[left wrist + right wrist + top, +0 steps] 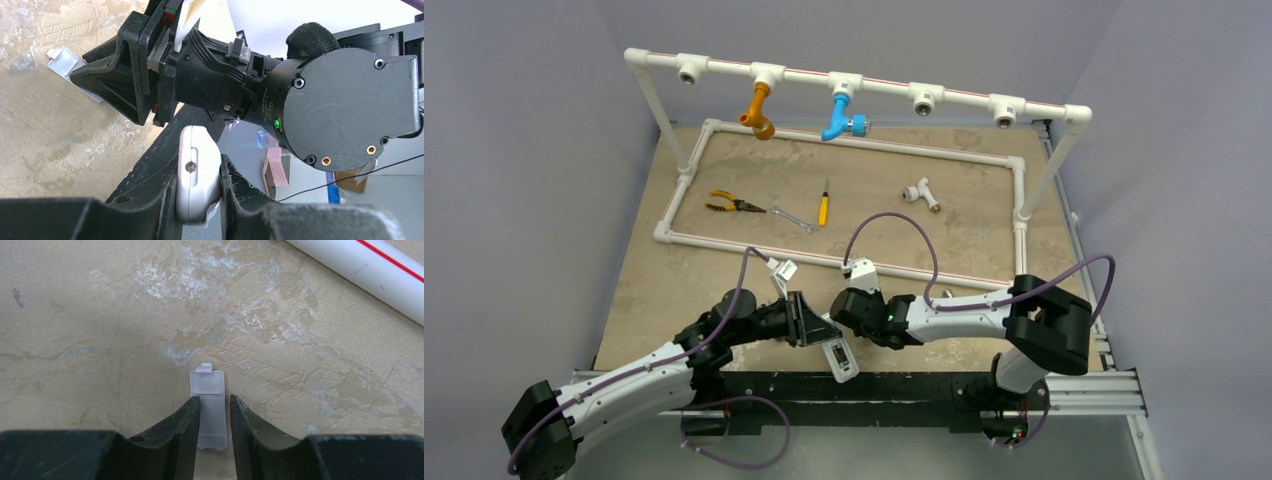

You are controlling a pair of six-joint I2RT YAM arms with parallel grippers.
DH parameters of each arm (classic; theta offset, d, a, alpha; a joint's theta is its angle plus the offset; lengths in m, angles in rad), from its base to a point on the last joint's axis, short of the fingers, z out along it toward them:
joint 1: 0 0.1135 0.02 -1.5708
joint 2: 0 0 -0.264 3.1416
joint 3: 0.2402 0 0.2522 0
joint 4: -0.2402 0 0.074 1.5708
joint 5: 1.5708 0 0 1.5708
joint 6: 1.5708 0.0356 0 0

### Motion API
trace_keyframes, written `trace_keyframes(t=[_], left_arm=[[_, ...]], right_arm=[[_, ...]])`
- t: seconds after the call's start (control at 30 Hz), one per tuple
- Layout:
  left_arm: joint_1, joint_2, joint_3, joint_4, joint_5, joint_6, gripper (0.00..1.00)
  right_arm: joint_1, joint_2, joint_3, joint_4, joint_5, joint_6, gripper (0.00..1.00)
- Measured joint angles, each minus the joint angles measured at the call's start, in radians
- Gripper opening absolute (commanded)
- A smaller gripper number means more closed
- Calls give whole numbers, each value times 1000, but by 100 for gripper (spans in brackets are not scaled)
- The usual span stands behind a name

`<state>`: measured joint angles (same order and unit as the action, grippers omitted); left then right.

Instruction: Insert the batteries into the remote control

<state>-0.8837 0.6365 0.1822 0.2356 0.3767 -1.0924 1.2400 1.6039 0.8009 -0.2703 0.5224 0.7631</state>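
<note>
My left gripper is shut on the white remote control, holding it off the table at the near edge. In the left wrist view the remote control stands end-on between the two black fingers of the left gripper. The right gripper hangs low over the table just right of it. In the right wrist view the right gripper is open, its fingers straddling a small flat white cover that lies on the table. That cover also shows behind the right gripper. The batteries are in the remote control's open compartment.
A white pipe frame borders the work area, its near rail just beyond the cover. Inside lie yellow pliers, a wrench, a yellow-handled screwdriver and a white tee. Orange and blue fittings hang from the overhead pipe.
</note>
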Motion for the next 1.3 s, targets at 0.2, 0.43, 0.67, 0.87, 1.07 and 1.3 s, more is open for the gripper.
trace_keyframes(t=[0.2,0.43,0.67,0.87,1.07,1.3], left_arm=[[0,-4,0,-1,0,0,0],[0,-107,11,-80,-14,5,0],[14,-288,86,-219,-75,41,0],[73,-373,92,-300,-100,42,0],[132,-387,92,-348,-95,42,0],[142,-395,96,-385,-93,49,0]], right_arm=[[3,-37,-27,22,4,19,33],[2,-101,-80,35,-55,20,39],[-48,-206,-191,149,-161,30,41],[-91,-256,-246,206,-241,37,41],[-96,-248,-244,212,-259,24,41],[-96,-184,-201,241,-283,7,41]])
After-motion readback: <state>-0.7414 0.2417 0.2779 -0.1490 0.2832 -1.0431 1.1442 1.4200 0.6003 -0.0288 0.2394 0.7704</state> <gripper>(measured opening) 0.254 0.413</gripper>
